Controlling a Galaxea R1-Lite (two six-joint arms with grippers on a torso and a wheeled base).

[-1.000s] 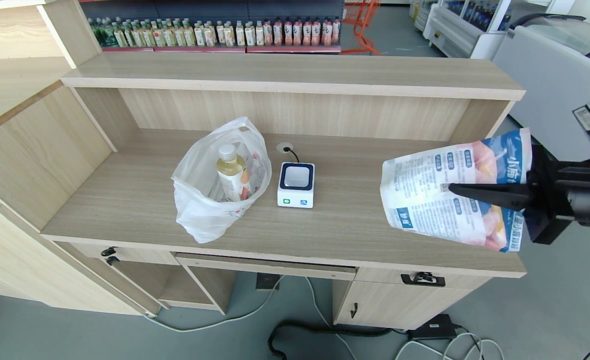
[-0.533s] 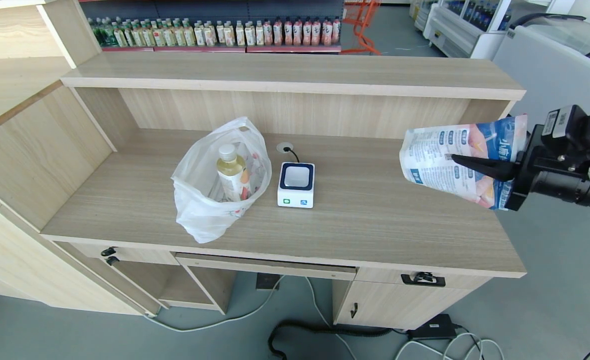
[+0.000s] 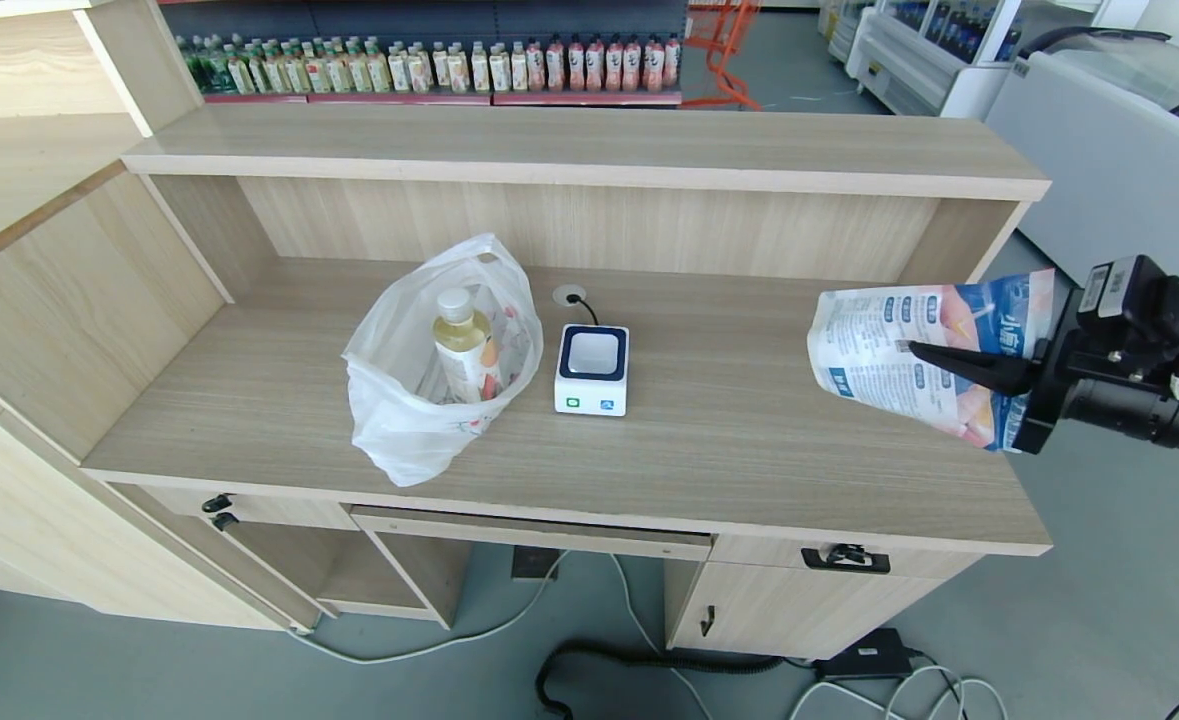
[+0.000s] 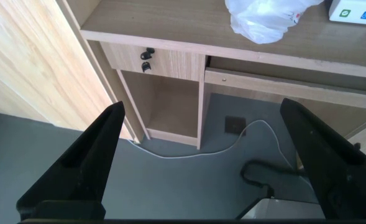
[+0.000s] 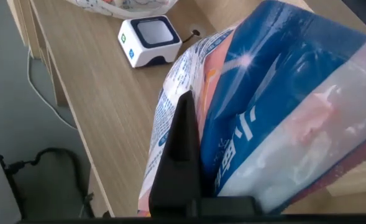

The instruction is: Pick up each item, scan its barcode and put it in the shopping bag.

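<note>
My right gripper (image 3: 917,352) is shut on a blue, white and pink printed packet (image 3: 924,355), held in the air above the right end of the wooden counter (image 3: 729,450). In the right wrist view a dark finger (image 5: 183,149) presses across the packet (image 5: 263,112). The white barcode scanner (image 3: 592,368) sits mid-counter, well to the packet's left, its dark window facing up. A white plastic shopping bag (image 3: 399,400) stands open left of the scanner with a yellow-tea bottle (image 3: 461,345) inside. My left gripper (image 4: 201,155) hangs open and empty above counter height, in front of the desk's left cubby.
A raised back shelf (image 3: 589,150) walls the counter's far side. The scanner's cable runs into a grommet (image 3: 569,294) behind it. Below are a drawer (image 4: 282,78), cupboard handles and cables on the floor (image 3: 649,660). Freezer cabinets (image 3: 1119,120) stand at the right.
My right gripper carried the packet down and back towards the right end of the counter, tilting it flatter, then sank a little. The bag, bottle and scanner stayed put.
</note>
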